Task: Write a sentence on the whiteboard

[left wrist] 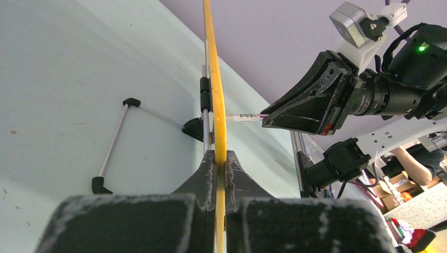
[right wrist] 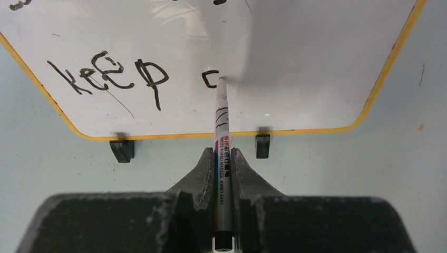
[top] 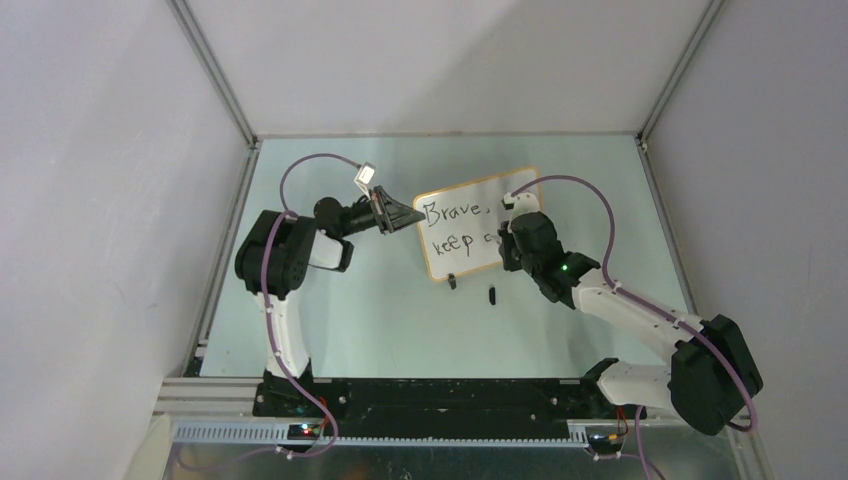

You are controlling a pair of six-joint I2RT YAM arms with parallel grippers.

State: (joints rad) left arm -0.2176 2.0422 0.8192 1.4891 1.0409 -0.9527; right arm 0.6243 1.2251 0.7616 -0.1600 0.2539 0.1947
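The whiteboard [top: 505,196] stands upright at mid-table, with a yellow-orange frame. On it the sentence [top: 452,213] reads "Brave," with "keep" and a started "c" below. My left gripper [top: 402,214] is shut on the board's left edge; the left wrist view shows the yellow frame [left wrist: 213,63] pinched between the fingers at my left gripper [left wrist: 220,157]. My right gripper [right wrist: 222,154] is shut on a whiteboard marker [right wrist: 221,113]. The marker's tip touches the whiteboard [right wrist: 305,63] at the "c" [right wrist: 209,79], right of "keep" [right wrist: 108,76]. My right gripper [top: 510,240] is in front of the board's right half.
Two black clip feet [right wrist: 122,149] [right wrist: 262,145] hold the board's lower edge on the pale green table [top: 350,310]. A wire stand [left wrist: 113,142] props the board from behind. Grey walls and metal rails [top: 215,280] enclose the table.
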